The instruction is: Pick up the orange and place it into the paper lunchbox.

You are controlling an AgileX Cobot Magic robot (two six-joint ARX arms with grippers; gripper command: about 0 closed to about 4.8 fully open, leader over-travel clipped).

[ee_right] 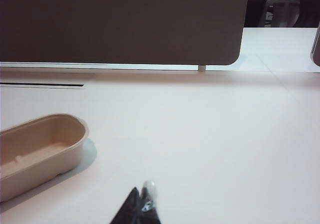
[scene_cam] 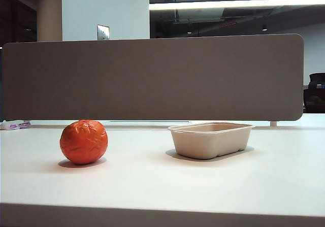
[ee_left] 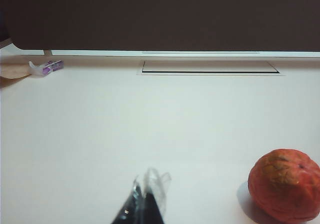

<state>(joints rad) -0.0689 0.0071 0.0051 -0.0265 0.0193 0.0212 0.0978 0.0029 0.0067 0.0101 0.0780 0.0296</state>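
1. Claw tips are seen at the lower edge of each wrist view: the left claw (ee_left: pixel 145 204) is clenched on nothing; the right claw (ee_right: pixel 142 204) appears clenched too.
2. The orange (scene_cam: pixel 84 141) is placed lower left of the exterior frame, on the desk (scene_cam: pixel 162 181).
3. The paper lunchbox (scene_cam: pixel 212 139) is set right of centre, well apart from it, empty.
4. A grey partition (scene_cam: pixel 152 77) is seen behind.

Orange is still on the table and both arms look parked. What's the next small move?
Probably open the left gripper, now shut, and ease it toward the orange; that fruit sits untouched nearest it, apart from the empty paper lunchbox. The right gripper, also shut, sits by the lunchbox.
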